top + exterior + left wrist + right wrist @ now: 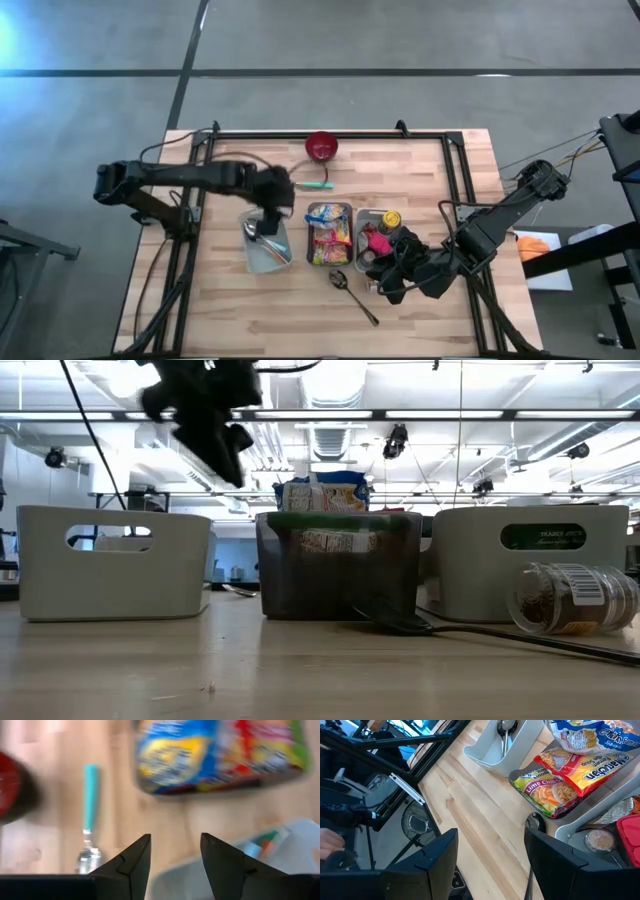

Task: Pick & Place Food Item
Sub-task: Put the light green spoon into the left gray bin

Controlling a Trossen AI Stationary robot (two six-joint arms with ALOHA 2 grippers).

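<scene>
Hovering above the left white bin point(268, 250), left gripper point(272, 212) has fingers point(131, 865) parted, nothing between them. That bin holds utensils and sits left of centre on the worktop point(240, 310). Ramen packets point(330, 236) fill the middle bin point(330, 213); right bin point(367, 216) holds mixed items. Right gripper point(392, 280) waits raised beside the right bin, toward the near right corner, jaws apart and empty. Red bowl point(321, 147) at the far edge, teal-handled utensil point(314, 185) just nearer. Loose spoon point(352, 294) near the front edge.

Wooden table point(420, 300) holds three bins point(268, 245) (a spoon point(352, 294) beside).
</scene>
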